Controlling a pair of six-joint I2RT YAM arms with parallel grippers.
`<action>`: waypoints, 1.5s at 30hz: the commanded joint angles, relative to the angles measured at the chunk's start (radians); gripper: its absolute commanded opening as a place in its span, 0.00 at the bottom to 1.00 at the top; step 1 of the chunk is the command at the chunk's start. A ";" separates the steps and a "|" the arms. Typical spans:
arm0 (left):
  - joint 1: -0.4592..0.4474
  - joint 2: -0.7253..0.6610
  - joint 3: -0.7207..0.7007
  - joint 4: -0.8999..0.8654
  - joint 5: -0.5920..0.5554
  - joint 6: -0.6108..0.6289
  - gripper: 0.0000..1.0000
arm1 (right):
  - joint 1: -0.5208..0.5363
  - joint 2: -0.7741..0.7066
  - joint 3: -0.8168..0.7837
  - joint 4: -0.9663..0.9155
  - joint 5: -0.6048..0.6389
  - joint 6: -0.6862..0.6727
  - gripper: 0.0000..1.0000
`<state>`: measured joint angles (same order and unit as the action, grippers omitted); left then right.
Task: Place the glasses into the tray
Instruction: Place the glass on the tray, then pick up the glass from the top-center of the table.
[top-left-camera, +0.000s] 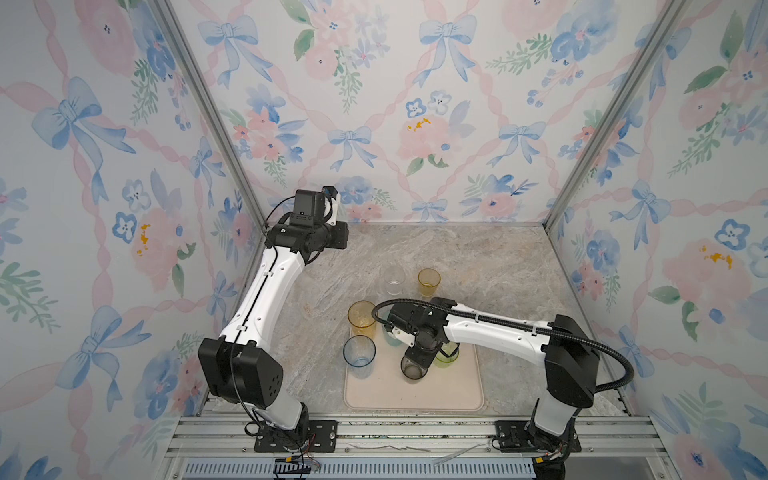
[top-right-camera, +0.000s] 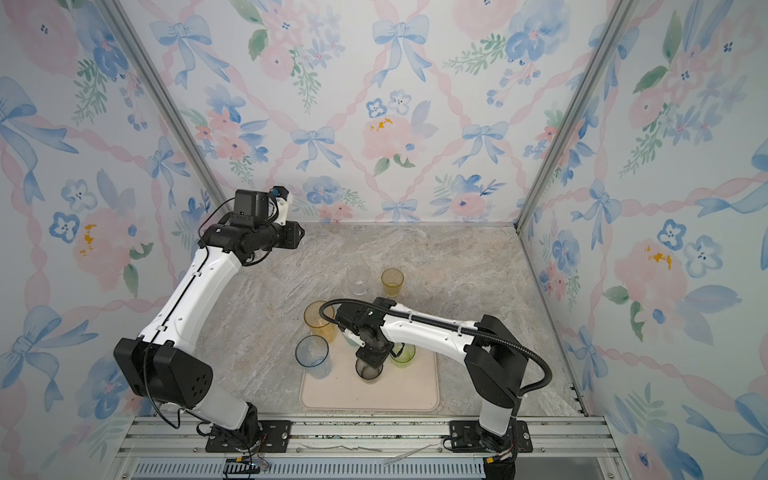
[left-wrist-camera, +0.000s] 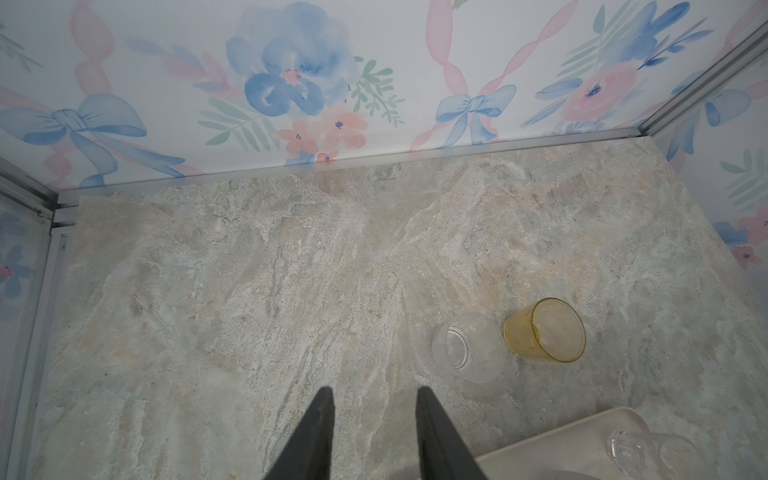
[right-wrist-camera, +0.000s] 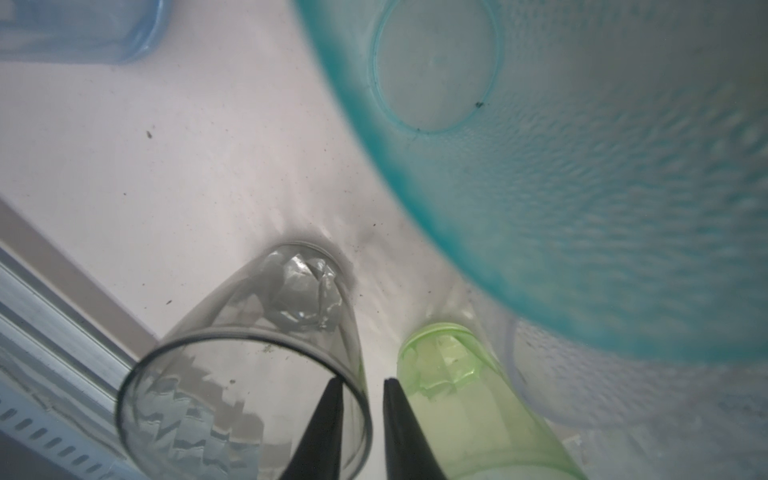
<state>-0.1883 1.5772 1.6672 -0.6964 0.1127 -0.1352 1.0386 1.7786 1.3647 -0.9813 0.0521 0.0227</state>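
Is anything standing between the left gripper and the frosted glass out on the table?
Nothing visible: only bare table lies between the left gripper and the frosted glass; the amber glass stands beyond it.

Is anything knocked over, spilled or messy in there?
Nothing looks tipped or spilled. Tiny dark specks dirty the floor of the pale beige-pink plastic tray, and the short frosted white tumbler and short amber tumbler stand outside it on the marble table.

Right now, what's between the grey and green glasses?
One finger of the right pincer stands between grey glass and green glass; the right wrist view shows it.
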 joint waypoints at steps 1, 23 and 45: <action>0.004 0.006 0.012 0.002 -0.008 -0.008 0.36 | -0.016 -0.030 0.019 -0.001 -0.015 -0.005 0.28; -0.021 0.029 0.000 0.001 -0.040 -0.014 0.35 | -0.311 -0.349 0.222 -0.091 -0.156 0.084 0.35; -0.121 0.097 -0.046 -0.029 -0.122 -0.031 0.33 | -0.567 0.433 1.001 -0.359 -0.041 0.126 0.30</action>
<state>-0.3019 1.6558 1.6283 -0.7090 0.0036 -0.1436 0.4877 2.1693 2.2726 -1.2793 0.0116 0.1310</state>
